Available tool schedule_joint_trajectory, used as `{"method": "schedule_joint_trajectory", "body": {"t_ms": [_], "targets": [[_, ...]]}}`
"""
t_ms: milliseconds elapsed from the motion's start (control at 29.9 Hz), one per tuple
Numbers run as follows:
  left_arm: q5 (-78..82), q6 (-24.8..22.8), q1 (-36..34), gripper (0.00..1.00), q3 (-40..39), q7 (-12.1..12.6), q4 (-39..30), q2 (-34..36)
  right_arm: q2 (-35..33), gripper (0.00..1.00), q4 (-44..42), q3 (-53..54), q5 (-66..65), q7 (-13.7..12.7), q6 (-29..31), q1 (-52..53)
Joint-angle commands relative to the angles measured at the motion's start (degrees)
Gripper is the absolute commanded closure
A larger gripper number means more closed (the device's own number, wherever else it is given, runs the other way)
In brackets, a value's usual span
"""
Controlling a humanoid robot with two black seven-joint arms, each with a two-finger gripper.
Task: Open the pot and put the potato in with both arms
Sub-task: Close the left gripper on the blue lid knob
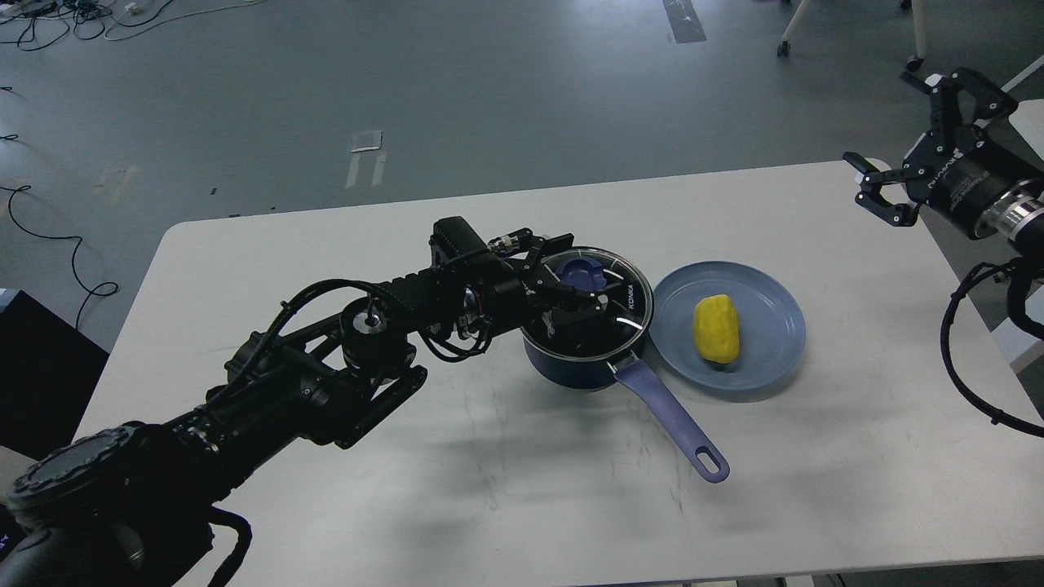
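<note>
small dark navy saucepan (571, 363) on white table (326, 269), glass lid (628, 306) on, lavender handle toward viewer. left claw gripper (581, 287) over lid, fingers either side of blue knob (581, 275); firm grip cannot be told. oval yellow potato (716, 328) on light-blue round plate (767, 359) just right of pot. right claw gripper (897, 134) spread wide, empty, over table's far right corner.

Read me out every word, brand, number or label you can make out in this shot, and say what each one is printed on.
"KONKA": white letters on the glass lid of the pot, near its right rim.
White lettering on the body of the right gripper: there, but turned away and too blurred to read.
Nothing readable on the left gripper, the plate, the potato or the table.
</note>
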Motion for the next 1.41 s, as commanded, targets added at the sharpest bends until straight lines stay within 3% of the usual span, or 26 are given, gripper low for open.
{"method": "schedule_joint_trajectory", "body": {"t_ms": [0,1005,1306,1373], "targets": [[-0.45,0.44,-0.15,0.02,-0.04,-0.08,0.19,0.0,0.0,0.0,-0.31,-0.21,0.0,0.02,-0.01,0.0],[-0.02,0.96,0.2,0.03,2.59,-0.08,2.48,0.0,0.27,0.0,-1.72,-0.82,0.0,0.02,-0.01,-0.09],[-0.1,1.23,-0.24,0.13,4.97,-0.08,2.48,-0.09,0.62,0.0,-2.33,-1.0,0.0,0.02,-0.01,-0.18],[-0.1,1.23,-0.24,0.19,4.97,-0.08,2.48,-0.09,0.62,0.0,-2.51,-1.0,-0.09,0.02,0.08,-0.18]]}}
